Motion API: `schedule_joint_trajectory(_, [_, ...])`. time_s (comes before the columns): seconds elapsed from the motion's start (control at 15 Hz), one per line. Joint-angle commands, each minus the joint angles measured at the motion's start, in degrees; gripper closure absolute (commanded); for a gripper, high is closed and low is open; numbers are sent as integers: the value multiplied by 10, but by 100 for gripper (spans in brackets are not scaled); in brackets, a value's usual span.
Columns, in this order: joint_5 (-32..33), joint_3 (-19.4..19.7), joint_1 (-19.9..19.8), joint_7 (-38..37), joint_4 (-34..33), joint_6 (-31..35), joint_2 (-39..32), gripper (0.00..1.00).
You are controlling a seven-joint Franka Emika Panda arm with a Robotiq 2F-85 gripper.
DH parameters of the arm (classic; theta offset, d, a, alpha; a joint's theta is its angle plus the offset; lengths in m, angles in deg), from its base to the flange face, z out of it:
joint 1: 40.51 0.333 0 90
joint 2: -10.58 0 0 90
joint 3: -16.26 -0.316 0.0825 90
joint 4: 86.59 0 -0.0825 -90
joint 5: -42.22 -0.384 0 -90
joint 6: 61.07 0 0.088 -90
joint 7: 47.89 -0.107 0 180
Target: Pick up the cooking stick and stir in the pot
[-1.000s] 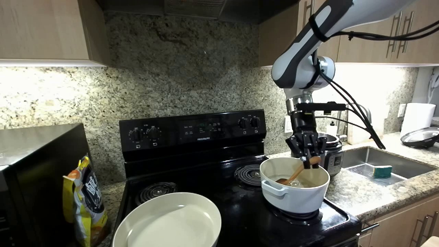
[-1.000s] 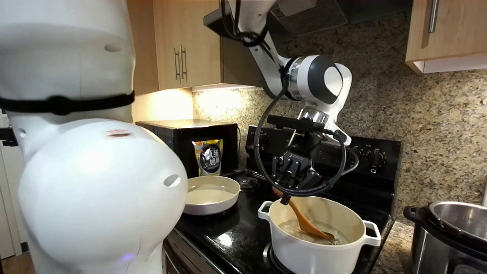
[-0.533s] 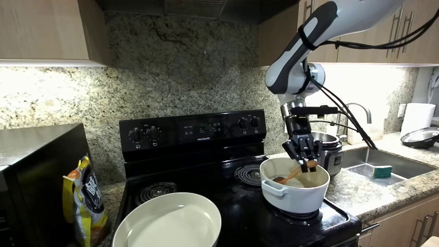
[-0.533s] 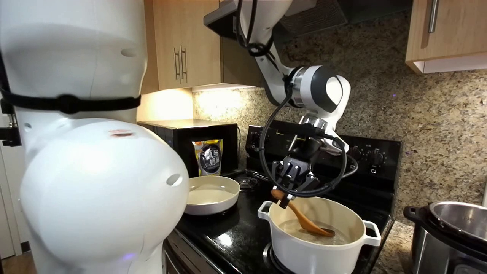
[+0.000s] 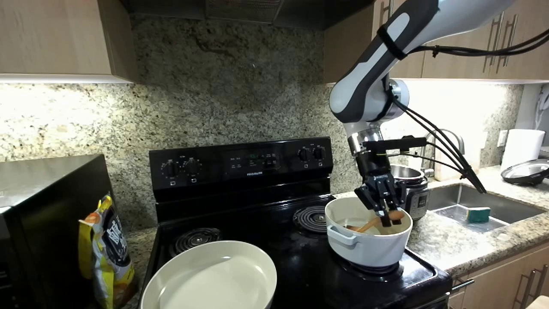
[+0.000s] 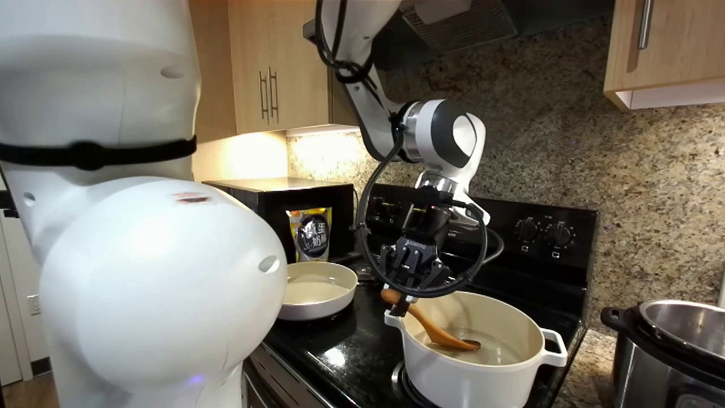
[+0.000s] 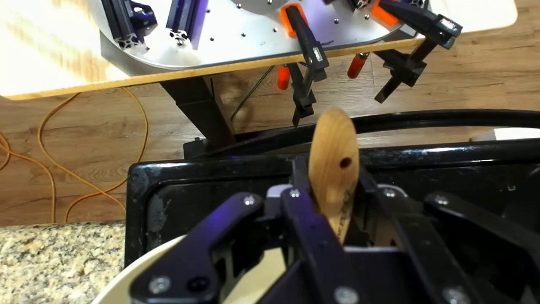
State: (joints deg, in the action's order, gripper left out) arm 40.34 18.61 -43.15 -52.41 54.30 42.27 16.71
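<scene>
A Robotiq gripper (image 5: 391,219) is pinching a wooden spoon (image 6: 435,333) high on its handle above a black electric range (image 5: 296,274), both fingers pressing on the wood. The spoon is slanting down and away from the fingertips into a white pot (image 6: 470,379), its lower end dipping into a shallow, clear-looking liquid (image 6: 501,352); whether it is touching the pot's floor is not showing. In the wrist view, the rounded handle end (image 7: 333,147) is sticking out past the fingers.

The pickup is looking complete, and stirring is, by all appearances, the step in hand. The next move is calling for a level sweep of the spoon's lower end around the pot below the gripper, with a pinch firm enough that the wood is not swivelling. With the fingertips hanging close to the pot's rim, the sweep is also likely to be needing some care against a knock.

An electric multi-cooker (image 5: 418,206) is standing behind the gripper in an exterior view, while a wide white pan (image 5: 227,279) is resting well apart from it.
</scene>
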Motion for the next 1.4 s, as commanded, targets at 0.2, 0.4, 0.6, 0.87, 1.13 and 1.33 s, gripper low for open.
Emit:
schedule_joint_trajectory(0.2, [7, -8, 0, -21, 110, 52, 119, 90])
schedule_joint_trajectory(0.4, [1, -1, -5, -10, 105, 44, 121, 90])
schedule_joint_trajectory(0.6, [-6, 14, -15, 1, 83, 37, 103, 90])
schedule_joint_trajectory(0.87, [-11, 33, -23, 7, 48, 25, 68, 90])
schedule_joint_trajectory(1.13, [-17, 46, -29, 8, 2, 15, 15, 90])
schedule_joint_trajectory(1.33, [-18, 48, -29, 9, -29, 8, -23, 90])
